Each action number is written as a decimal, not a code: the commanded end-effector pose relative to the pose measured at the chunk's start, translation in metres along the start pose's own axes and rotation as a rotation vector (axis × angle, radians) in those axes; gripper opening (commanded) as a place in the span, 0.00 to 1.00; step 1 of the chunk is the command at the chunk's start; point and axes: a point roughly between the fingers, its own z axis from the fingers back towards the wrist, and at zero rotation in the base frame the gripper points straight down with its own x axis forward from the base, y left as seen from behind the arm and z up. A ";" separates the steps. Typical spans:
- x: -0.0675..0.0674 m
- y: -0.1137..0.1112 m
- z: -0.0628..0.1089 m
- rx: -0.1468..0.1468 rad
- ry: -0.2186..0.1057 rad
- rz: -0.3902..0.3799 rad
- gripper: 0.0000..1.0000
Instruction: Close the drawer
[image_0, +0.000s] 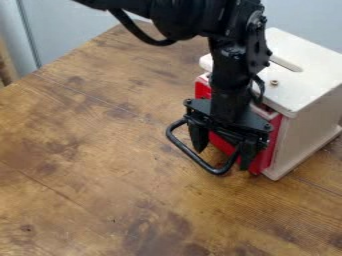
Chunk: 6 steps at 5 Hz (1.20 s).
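Observation:
The drawer (262, 148) shows as a red front panel set against the pale cream cabinet (297, 100), with its black loop handle (187, 148) sticking out toward the front left. My black gripper (223, 147) hangs straight down in front of the red panel, over the handle. Its fingers (201, 140) are spread a little apart and hold nothing that I can see. The arm covers much of the panel, so I cannot tell how far the drawer sits in.
The cabinet stands at the right edge of a worn brown wooden table (94, 170). A slot (283, 67) marks the cabinet's top. The table's far edge runs along the upper left, with a pale wall behind.

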 end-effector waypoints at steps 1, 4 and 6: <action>-0.018 0.014 -0.022 0.032 0.085 -0.006 1.00; -0.031 0.006 -0.010 0.012 0.081 -0.105 1.00; -0.029 0.007 -0.012 0.003 0.052 -0.125 1.00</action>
